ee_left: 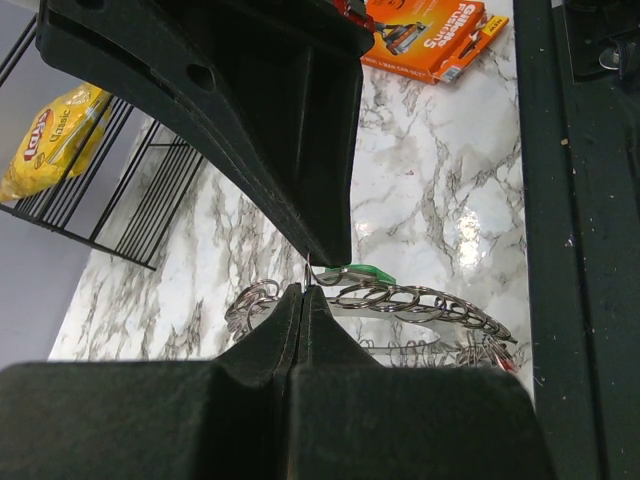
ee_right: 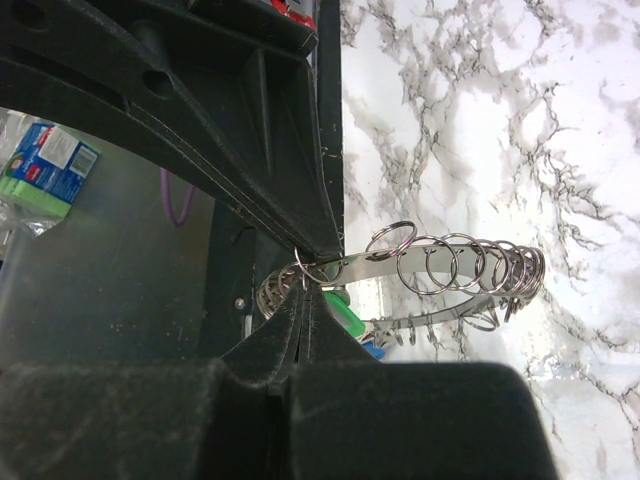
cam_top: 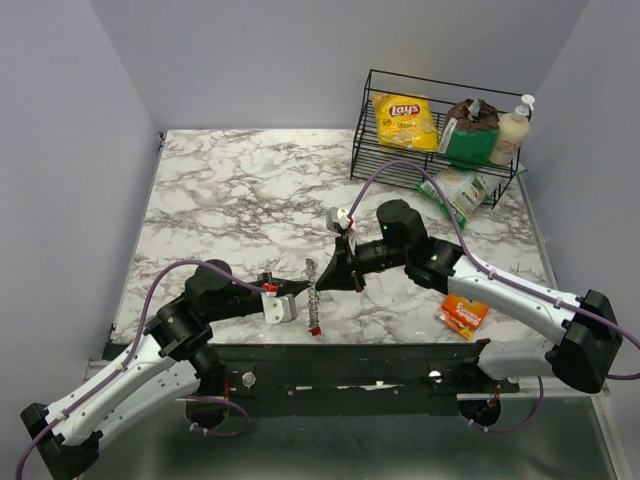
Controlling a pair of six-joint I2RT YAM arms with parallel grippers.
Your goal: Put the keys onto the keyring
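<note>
Both pairs of fingers are pressed fully together, and each pair appears to pinch a thin loop of wire on the keyring (ee_right: 440, 262). This is a flat grey band strung with a row of small split rings, and it hangs between the 2 arms near the front of the worktop (cam_top: 230, 200). The left fingers (ee_left: 250, 140) meet on a fine wire beside the green key (ee_left: 365, 271). The right fingers (ee_right: 280, 120) grip a small ring at 1 end of the band, with the green key and the blue key (ee_right: 372, 350) just below. The red key (cam_top: 315, 330) seems to dangle at the low end. I cannot tell whether any key is already threaded. The step in hand looks like working a key's hole onto a split ring, which probably needs 1 side to hold the band steady while the other makes only small twists along the wire's curve. A hard pull would likely swing the whole band and lose the alignment. The dark front rail (cam_top: 350, 355) lies close beneath the keyring, so a dropped key could slip off that edge. The open marble behind offers more room, since the wire basket (cam_top: 372, 120) and orange packet (cam_top: 463, 315) stand well apart.
</note>
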